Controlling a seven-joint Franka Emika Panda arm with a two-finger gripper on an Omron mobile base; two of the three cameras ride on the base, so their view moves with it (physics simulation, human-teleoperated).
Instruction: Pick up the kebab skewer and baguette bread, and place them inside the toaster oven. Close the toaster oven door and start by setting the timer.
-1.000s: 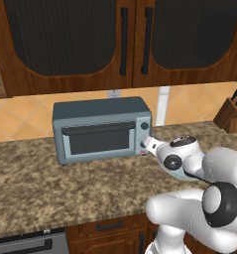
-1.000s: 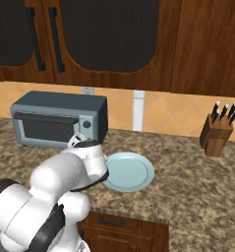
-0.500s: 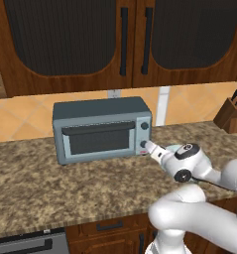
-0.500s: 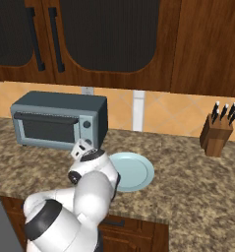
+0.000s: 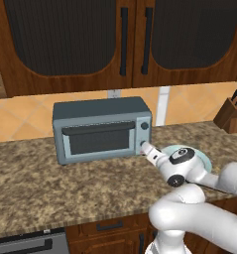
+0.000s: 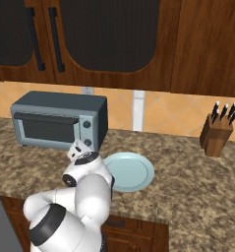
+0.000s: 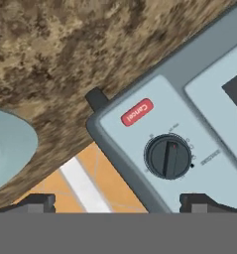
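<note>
The grey-blue toaster oven [image 5: 100, 130] [image 6: 55, 119] stands at the back of the counter. Its dark-windowed toaster oven door [image 5: 97, 140] [image 6: 46, 129] is up and closed. My gripper [image 5: 145, 147] [image 6: 75, 149] [image 7: 120, 203] points at the right-hand knob panel, low down, and is open with nothing held. In the hand view a black dial [image 7: 168, 156] lies between the two wide-apart fingertips, nearer the right one, below a red Cancel button [image 7: 137, 112]. Whether the tips touch the panel I cannot tell. The kebab skewer and the baguette bread are out of view.
A pale blue plate [image 6: 131, 170] [image 5: 202, 158] [image 7: 6, 149] lies on the granite counter [image 5: 35, 183] right of the oven, beside my arm. A wooden knife block [image 6: 215, 135] [image 5: 231, 115] stands far right. Dark wood cabinets [image 5: 125, 39] hang above.
The gripper has stayed at the oven's knob panel with its jaws open. The wrist and the arm links behind it have turned and sunk lower over the counter.
</note>
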